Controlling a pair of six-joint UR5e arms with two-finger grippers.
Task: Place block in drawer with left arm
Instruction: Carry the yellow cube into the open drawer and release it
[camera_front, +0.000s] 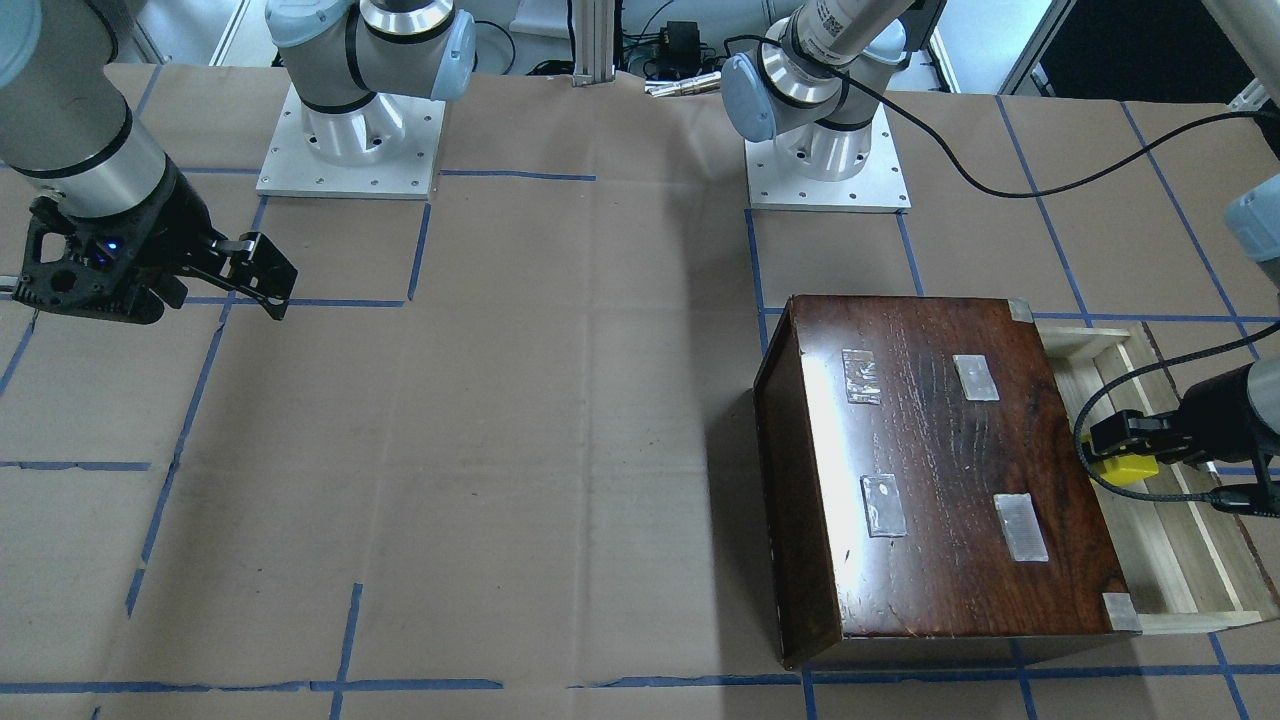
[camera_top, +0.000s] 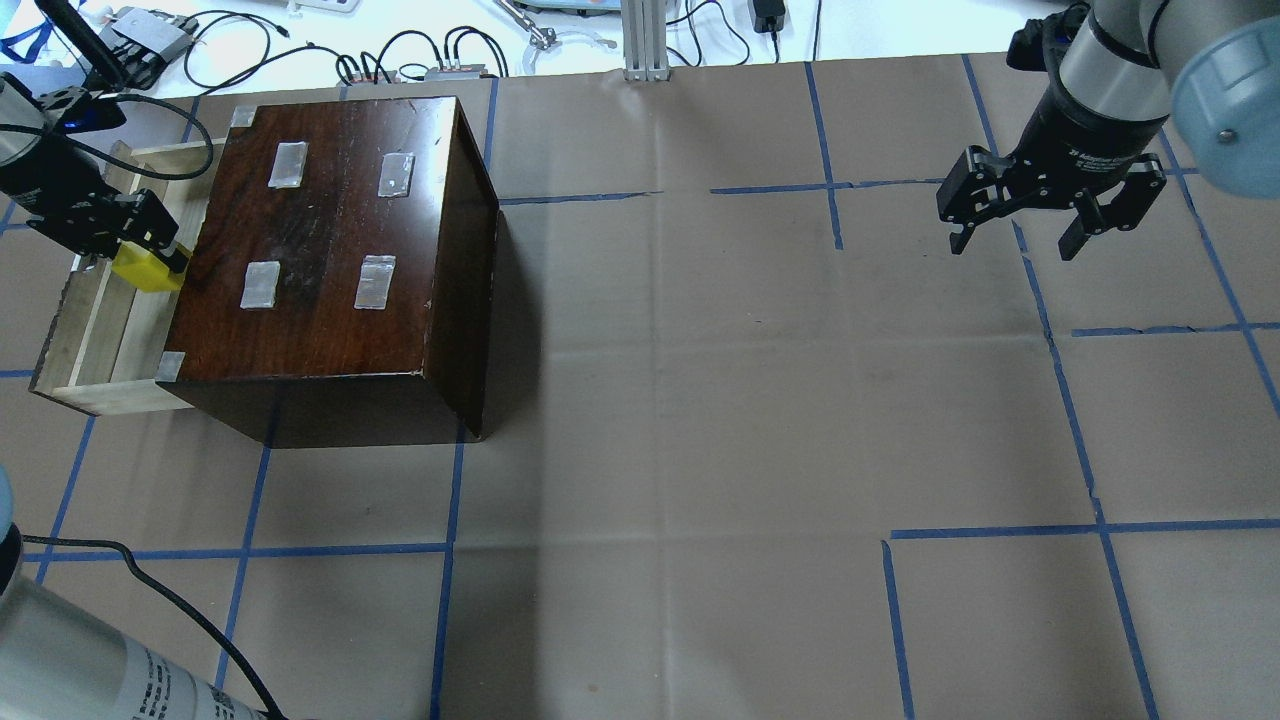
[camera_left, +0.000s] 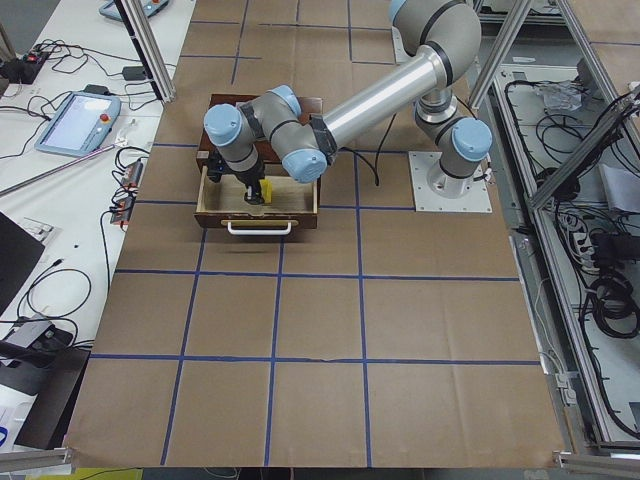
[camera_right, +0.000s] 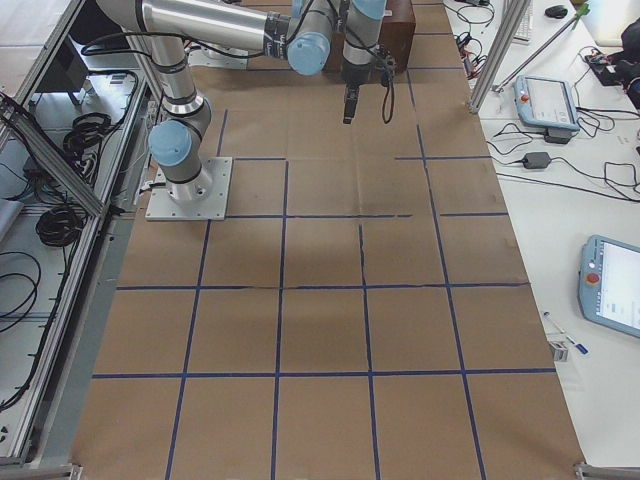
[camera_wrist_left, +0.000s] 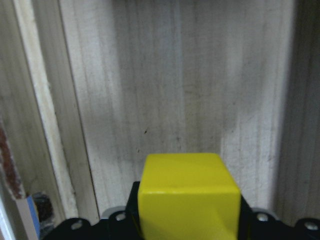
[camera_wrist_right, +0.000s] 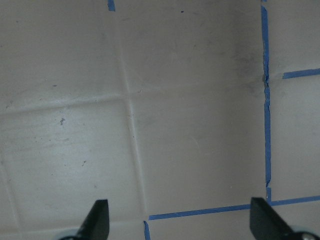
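The left gripper (camera_top: 150, 256) hangs over the open drawer (camera_top: 75, 392), jaws clamped on the yellow block (camera_top: 143, 270), which sits above bare wood, apparently ready for release. The right gripper (camera_top: 1015, 245) waits well apart, jaws spread and empty.

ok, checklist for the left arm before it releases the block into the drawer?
1. Grip: left claw shut on the block: ok.
2. Access: the drawer is pulled out of the box: ok.
3. Position: the block is over bare drawer floor, inside the walls: ok.
4. Gap between the block and the floor: cannot tell.
5. Clearance: right claw open, well away from the box: ok.
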